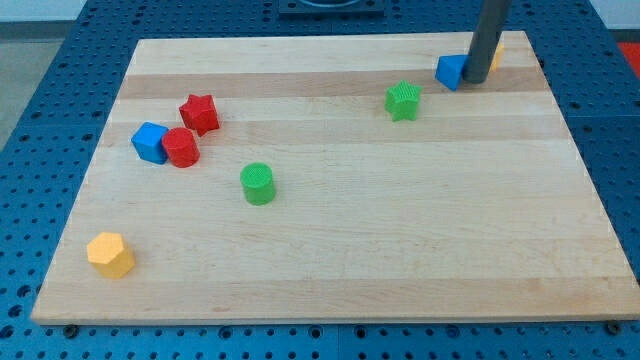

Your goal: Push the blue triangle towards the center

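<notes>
My rod runs off the frame's top edge and covers the right part of the blue triangle and most of a yellow block behind it, shape unreadable.

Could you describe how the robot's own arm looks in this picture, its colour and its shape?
Only the rod shows: a straight, round, dark grey bar with a smooth matt surface. It enters from the view's top and ends in my tip, a plain blunt end. I see no cables, markings or joints on it; the rest of the arm is out of the picture.
</notes>
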